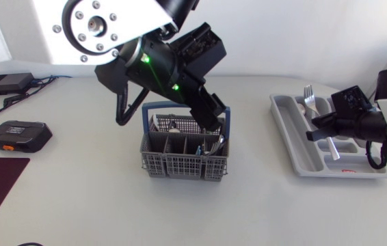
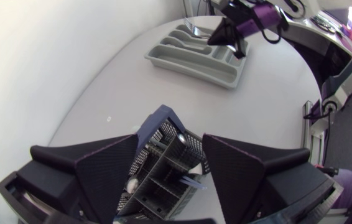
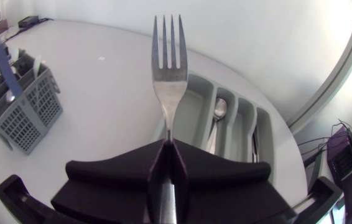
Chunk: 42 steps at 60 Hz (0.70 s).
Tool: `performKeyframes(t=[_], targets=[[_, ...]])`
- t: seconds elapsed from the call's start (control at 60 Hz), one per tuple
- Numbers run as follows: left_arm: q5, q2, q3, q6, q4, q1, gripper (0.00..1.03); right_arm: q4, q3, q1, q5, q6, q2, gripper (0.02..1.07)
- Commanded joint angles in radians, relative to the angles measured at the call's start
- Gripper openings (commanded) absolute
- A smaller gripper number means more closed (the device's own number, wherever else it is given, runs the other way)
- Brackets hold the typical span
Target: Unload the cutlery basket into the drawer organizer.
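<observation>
Placing is the step in hand: the right jaws are clamped on the handle of a fork (image 3: 169,68), its tines pointing ahead over the drawer organizer (image 3: 196,115), where a spoon (image 3: 219,109) lies in a slot ahead. The next move probably calls for lowering the fork into a slot, but I cannot tell which one lies beneath it. The left jaws stand apart above the cutlery basket (image 1: 180,164) — that arm hides only a small part of the basket.

Head cam overhead; wrist cams close, sharing basket (image 1: 180,164).
</observation>
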Motion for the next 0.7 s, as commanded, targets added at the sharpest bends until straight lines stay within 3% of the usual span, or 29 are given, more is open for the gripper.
performKeyframes(t=[0.0,0.25,0.683], targets=[[-0.015,-0.027,-0.009,0.05,-0.024,-0.015,0.73,0.02,0.091,-0.051,-0.015,0.007,0.097,0.08],[-0.015,0.007,0.046,0.058,-0.113,-0.037,0.73,-0.001,0.331,-0.152,-0.015,0.049,0.351,0.08],[-0.015,0.007,0.03,0.075,-0.132,-0.052,0.73,-0.024,0.613,-0.204,0.001,0.125,0.679,0.08]])
